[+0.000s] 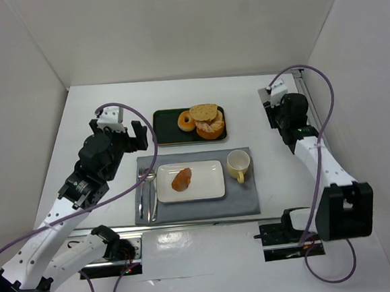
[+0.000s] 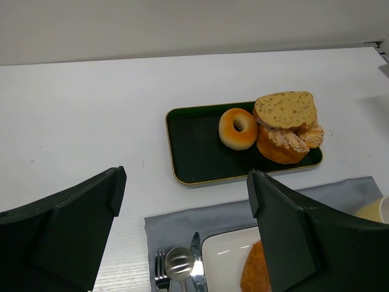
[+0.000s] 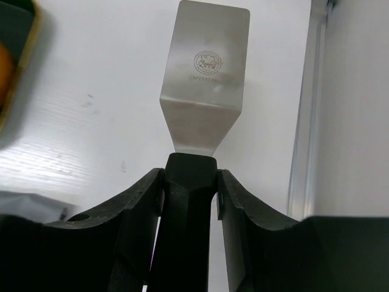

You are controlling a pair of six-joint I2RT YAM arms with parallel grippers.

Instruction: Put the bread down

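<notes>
The bread (image 1: pixel 181 179), a small orange-brown roll, lies on the white rectangular plate (image 1: pixel 208 185) on the grey mat; its edge shows at the bottom of the left wrist view (image 2: pixel 254 275). My left gripper (image 1: pixel 128 139) is open and empty, above the table left of the dark tray, its fingers (image 2: pixel 292 243) spread wide. My right gripper (image 1: pixel 271 106) at the far right is shut on the black handle of a metal spatula (image 3: pixel 203 91), blade pointing forward over the white table.
A dark green tray (image 1: pixel 168 128) at the back holds a glazed donut (image 1: pixel 186 121) and stacked tan loaf slices (image 1: pixel 208 121). A cream cup (image 1: pixel 238 164) stands right of the plate. Fork, spoon and knife (image 1: pixel 145 187) lie left of the plate. An aluminium rail (image 3: pixel 307 121) runs along the right.
</notes>
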